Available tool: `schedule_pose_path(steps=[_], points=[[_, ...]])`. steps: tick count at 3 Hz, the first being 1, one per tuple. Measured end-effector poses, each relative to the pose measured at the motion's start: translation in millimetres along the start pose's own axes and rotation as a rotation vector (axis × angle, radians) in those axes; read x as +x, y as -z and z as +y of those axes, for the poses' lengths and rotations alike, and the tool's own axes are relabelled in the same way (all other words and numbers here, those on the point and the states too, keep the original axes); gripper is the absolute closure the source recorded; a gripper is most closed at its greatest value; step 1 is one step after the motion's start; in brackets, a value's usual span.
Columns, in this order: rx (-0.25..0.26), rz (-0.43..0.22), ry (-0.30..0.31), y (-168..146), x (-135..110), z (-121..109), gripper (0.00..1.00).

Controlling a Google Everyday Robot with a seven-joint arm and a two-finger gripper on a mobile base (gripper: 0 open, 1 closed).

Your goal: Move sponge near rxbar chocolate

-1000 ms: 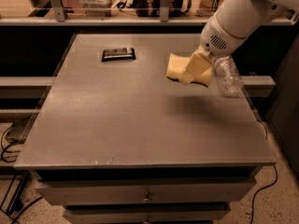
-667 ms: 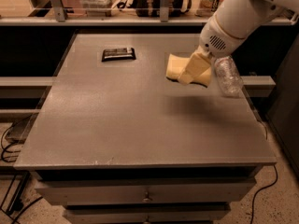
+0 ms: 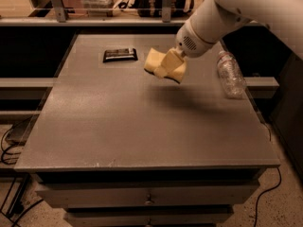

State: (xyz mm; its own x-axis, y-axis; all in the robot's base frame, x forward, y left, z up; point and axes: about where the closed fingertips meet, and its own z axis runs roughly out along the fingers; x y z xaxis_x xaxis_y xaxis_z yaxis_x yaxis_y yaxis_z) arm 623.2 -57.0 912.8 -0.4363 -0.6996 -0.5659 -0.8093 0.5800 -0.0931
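Observation:
The pale yellow sponge (image 3: 160, 65) is held in the air above the grey table (image 3: 142, 117), right of its far middle. My gripper (image 3: 166, 64) is shut on the sponge, coming down from the white arm at the upper right. The rxbar chocolate (image 3: 120, 55), a flat black wrapper with a pale strip, lies on the table at the far left, a short way left of the sponge. A shadow falls on the table below and right of the sponge.
A clear plastic bottle (image 3: 229, 74) lies near the table's right edge. A shelf with clutter runs behind the table. Drawers sit under the front edge. Cables lie on the floor at both sides.
My gripper has carried the sponge leftward, away from the bottle and closer to the rxbar chocolate. The bottle now shows fully, apart from the arm.

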Motion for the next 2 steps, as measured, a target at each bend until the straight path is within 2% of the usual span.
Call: schedule_pose_path(steps=[1,2], points=[[-0.01,-0.052,-0.021,-35,-44,-9,1.0],[-0.003,-0.051,-0.014,-66,-82,-16,1.0]])
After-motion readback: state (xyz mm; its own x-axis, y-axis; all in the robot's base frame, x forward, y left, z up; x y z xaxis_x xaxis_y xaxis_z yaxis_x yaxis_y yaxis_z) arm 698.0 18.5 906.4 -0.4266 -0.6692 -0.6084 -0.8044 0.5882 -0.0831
